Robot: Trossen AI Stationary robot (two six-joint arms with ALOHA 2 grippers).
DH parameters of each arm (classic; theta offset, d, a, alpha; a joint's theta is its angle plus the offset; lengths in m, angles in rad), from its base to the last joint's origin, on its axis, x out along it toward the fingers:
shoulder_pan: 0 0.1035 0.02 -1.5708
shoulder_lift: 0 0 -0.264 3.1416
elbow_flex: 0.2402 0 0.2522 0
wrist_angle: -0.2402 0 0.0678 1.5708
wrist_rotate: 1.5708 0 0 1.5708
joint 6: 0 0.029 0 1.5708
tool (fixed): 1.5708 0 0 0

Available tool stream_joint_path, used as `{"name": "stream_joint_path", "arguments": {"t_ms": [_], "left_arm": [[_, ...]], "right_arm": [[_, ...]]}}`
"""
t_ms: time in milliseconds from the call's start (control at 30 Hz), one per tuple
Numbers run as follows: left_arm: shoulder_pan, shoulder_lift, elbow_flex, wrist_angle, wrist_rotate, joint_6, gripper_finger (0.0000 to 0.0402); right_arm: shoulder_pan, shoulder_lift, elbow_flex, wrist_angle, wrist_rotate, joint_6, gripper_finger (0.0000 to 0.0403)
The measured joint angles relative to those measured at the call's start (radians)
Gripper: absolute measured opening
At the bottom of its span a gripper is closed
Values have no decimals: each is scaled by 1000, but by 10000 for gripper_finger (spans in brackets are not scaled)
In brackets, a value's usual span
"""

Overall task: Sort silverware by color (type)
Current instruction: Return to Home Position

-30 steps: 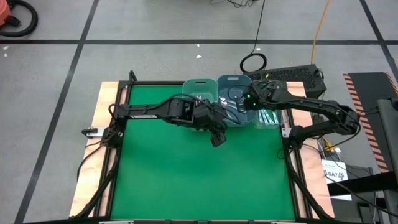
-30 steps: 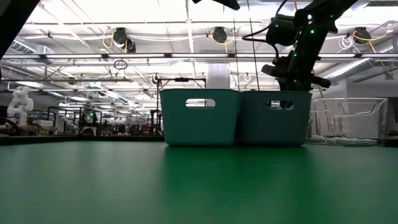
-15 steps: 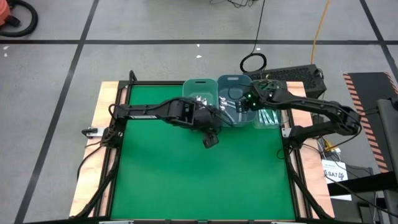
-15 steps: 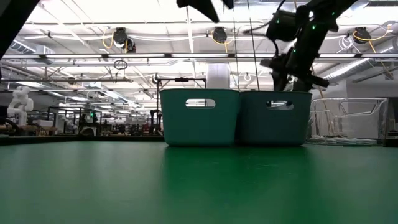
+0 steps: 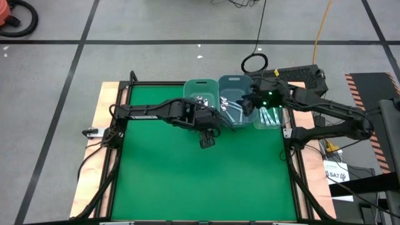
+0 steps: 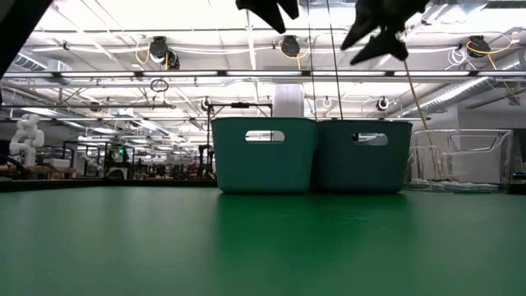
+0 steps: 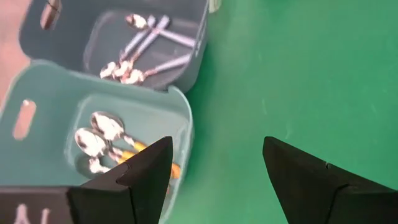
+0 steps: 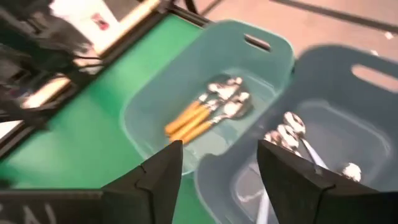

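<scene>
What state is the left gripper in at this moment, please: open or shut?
Open. The left gripper shows its fingers wide apart in the left wrist view, with only green table between them and nothing held.

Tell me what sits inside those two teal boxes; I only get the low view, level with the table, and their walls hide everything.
Observer: The lighter bin, on your left, holds orange-handled spoons.
Visitor: And the darker one?
Observer: The darker bin holds spoons with light blue handles.
Visitor: Are those dark hands overhead carrying anything?
Observer: No. The wrist views show the left hand and the right hand both open and empty.
</scene>
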Motion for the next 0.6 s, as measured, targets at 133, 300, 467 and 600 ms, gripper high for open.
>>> {"name": "stream_joint_path", "arguments": {"t_ms": [133,300,467,600], "left_arm": [[6,0,0,20,-2,49,257],[5,0,0,20,-10,69,257],[7,0,0,32,-11,52,257],[9,0,0,89,-6,35,257]], "right_arm": [[38,-49,20,-5,-3,-18,193],[72,-106,23,-2,-5,-48,182],[85,-144,23,-2,-56,-147,167],[91,-164,23,-2,-82,-202,140]]}}
